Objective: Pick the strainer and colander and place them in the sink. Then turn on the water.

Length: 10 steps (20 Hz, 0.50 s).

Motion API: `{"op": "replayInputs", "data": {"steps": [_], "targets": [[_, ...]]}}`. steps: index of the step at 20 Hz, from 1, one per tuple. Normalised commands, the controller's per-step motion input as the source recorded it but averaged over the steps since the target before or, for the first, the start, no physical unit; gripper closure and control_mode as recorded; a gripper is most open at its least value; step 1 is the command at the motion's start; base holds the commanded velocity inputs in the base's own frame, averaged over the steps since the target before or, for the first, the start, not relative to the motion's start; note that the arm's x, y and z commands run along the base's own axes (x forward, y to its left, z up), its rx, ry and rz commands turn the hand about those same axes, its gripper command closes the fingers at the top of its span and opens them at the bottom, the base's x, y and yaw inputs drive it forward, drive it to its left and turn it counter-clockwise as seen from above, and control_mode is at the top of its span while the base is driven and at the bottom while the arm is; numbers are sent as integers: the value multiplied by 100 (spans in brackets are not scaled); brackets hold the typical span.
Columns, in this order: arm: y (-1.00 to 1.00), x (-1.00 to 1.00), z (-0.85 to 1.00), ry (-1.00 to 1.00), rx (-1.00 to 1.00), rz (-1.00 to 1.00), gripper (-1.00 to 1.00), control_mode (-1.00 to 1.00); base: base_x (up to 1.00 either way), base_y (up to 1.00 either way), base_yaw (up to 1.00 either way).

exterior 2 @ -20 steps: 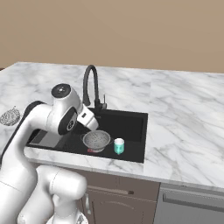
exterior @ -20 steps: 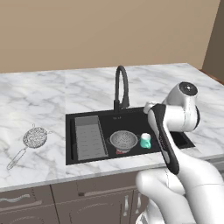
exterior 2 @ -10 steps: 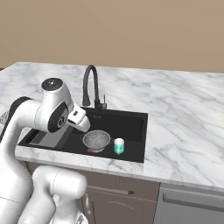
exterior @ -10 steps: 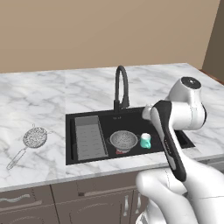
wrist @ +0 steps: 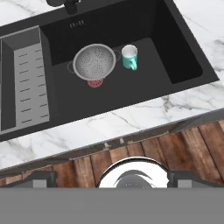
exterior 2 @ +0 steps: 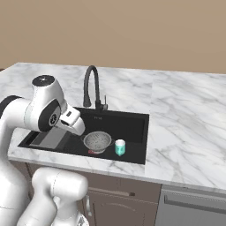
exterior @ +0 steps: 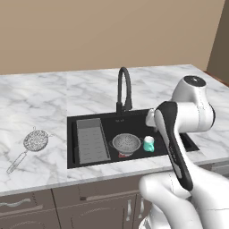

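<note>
No readable writing anywhere. Your gripper [wrist: 112, 178] is spread wide with nothing in it, hanging over the counter's front edge. The colander [exterior: 126, 143] sits in the sink [exterior: 89, 120] beside a teal cup [exterior: 149, 143] — the strainer [exterior: 36, 140] lies on the counter, well left.

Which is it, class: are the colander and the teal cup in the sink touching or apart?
Apart. The hand view shows a strip of black sink floor between the colander and the teal cup.

No text, label, brand, number or sign can be read on anything here
</note>
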Motion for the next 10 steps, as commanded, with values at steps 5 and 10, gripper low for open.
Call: {"op": "replayInputs", "data": {"steps": [5, 10], "targets": [[-19, -28, 0, 0, -2, 3, -100, -100, 0, 0, 0], [-3, -4, 0, 0, -2, 1, -100, -100, 0, 0, 0]]}}
